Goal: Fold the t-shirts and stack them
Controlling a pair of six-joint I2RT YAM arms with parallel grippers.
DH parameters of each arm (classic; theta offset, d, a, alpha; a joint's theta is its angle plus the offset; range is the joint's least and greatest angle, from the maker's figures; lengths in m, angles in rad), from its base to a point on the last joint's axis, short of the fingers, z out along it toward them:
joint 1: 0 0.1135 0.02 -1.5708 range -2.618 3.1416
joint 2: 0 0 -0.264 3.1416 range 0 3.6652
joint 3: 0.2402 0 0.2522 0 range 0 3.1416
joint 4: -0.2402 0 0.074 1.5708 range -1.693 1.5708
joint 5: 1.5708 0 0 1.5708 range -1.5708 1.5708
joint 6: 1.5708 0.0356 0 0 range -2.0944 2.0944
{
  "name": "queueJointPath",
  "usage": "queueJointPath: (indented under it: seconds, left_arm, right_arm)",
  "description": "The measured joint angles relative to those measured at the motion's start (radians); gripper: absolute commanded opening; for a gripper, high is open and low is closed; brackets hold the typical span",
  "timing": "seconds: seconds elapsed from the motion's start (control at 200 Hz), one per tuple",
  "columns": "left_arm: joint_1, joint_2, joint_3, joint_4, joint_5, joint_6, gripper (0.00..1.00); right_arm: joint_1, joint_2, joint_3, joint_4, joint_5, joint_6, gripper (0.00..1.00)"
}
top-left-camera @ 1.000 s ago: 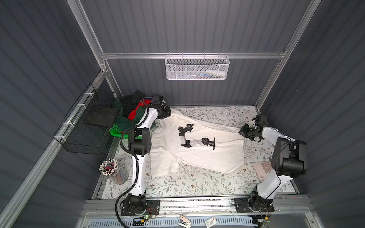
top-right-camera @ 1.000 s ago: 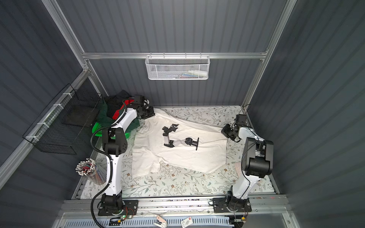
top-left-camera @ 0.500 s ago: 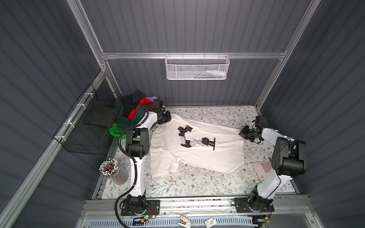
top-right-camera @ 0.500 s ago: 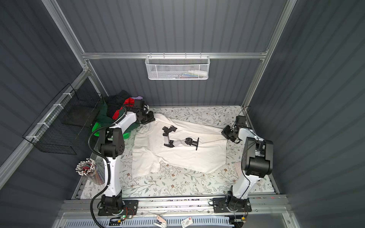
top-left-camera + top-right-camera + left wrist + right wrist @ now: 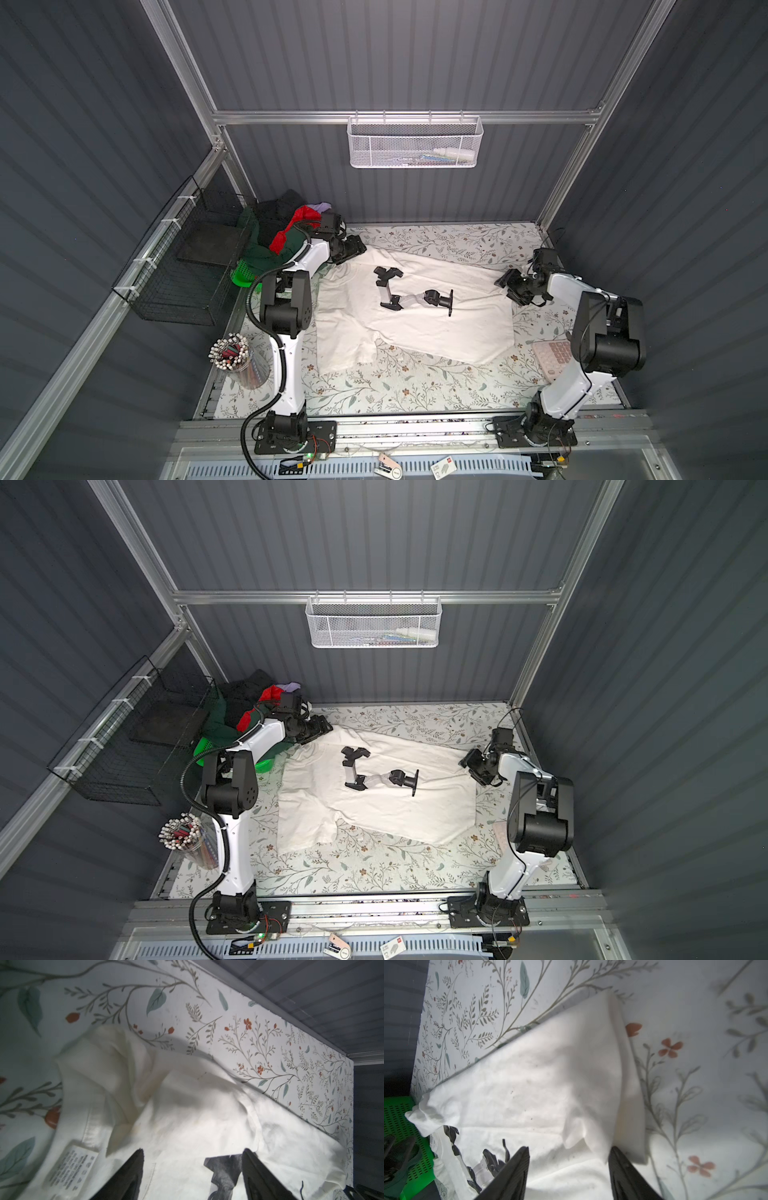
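White shirt (image 5: 436, 332) spread flat in the middle, print up, creased near collar. Green, red, black, lavender shirts (image 5: 286, 239) heaped far left.

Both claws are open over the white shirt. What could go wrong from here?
The cream t-shirt is bunched by the left claw; folding on could trap those wrinkles.
The right claw hangs low over a doubled corner; closing may pinch both layers.
The left arm runs beside the heaped shirts and might drag one.
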Motion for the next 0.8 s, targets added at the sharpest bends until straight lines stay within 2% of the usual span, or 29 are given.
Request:
queueJointPath:
  seconds: [0.115, 0.24, 0.435, 0.555, 0.8]
  left_arm:
    - [0.000, -0.024, -0.074, 0.024, 0.000, -0.007, 0.76]
    - [-0.005, -0.027, -0.082, 0.026, -0.001, -0.007, 0.75]
    - [-0.005, -0.027, -0.083, 0.031, -0.009, -0.011, 0.67]
    - [-0.005, -0.011, -0.063, 0.032, -0.008, -0.026, 0.57]
    - [-0.005, 0.046, -0.021, 0.057, 0.000, -0.044, 0.56]
  right_arm:
    - [0.078, -0.051, -0.006, -0.001, 0.043, -0.003, 0.64]
    - [0.169, -0.073, -0.006, 0.009, 0.061, -0.003, 0.64]
    - [0.280, -0.081, -0.006, 0.009, 0.065, 0.000, 0.63]
    - [0.309, -0.098, -0.007, 0.009, 0.065, 0.008, 0.63]
    - [0.319, -0.133, -0.062, 0.017, 0.069, 0.026, 0.62]
